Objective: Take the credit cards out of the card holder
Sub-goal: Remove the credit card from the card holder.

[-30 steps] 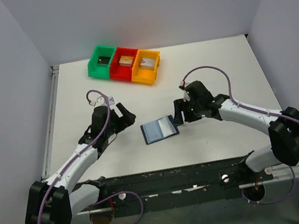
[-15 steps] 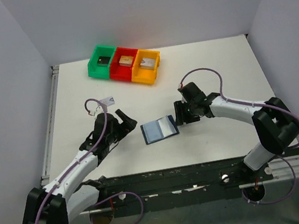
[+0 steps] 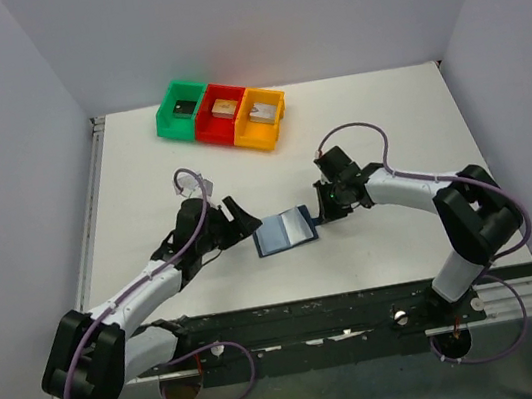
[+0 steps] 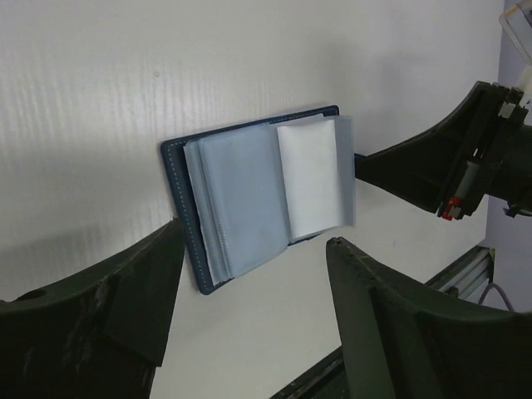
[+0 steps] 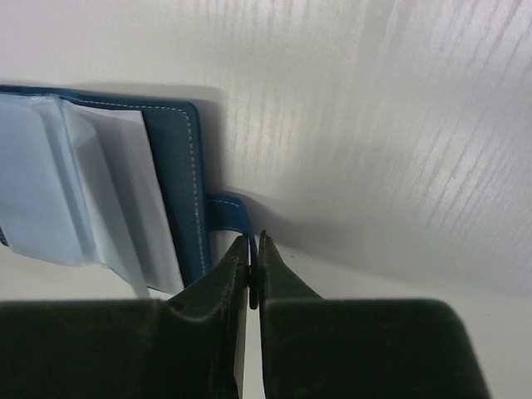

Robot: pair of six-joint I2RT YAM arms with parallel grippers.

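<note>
- Card holder (image 3: 284,230) lay open and flat on the white table (image 3: 385,120), near the front edge, between the two arms.
- Navy cover faced down, greyish clear sleeves (image 4: 241,204) faced up; one paler, silvery leaf (image 4: 314,179) sat on the side toward the right arm.
- Credit cards: could not tell them apart from the sleeves in any view.
- Left gripper (image 3: 244,218) was raised above the table, just beside the holder's left edge; jaws released and spread wide, nothing between them. In the wrist view the holder showed in the gap beyond the fingertips, and the jaws looked apart from it.
- Right gripper (image 5: 253,253) was at the holder's right edge, tips down by the table; jaws clenched on the strap tab (image 5: 223,209), a sliver of blue visible between the tips.
- Strap tab stuck out from the navy cover's edge and curved into the right jaws.
- Green bin (image 3: 181,107), red bin (image 3: 222,113) and orange bin (image 3: 261,117) stood touching in a row at the far side of the table, well apart from the holder; each had a small block inside.
</note>
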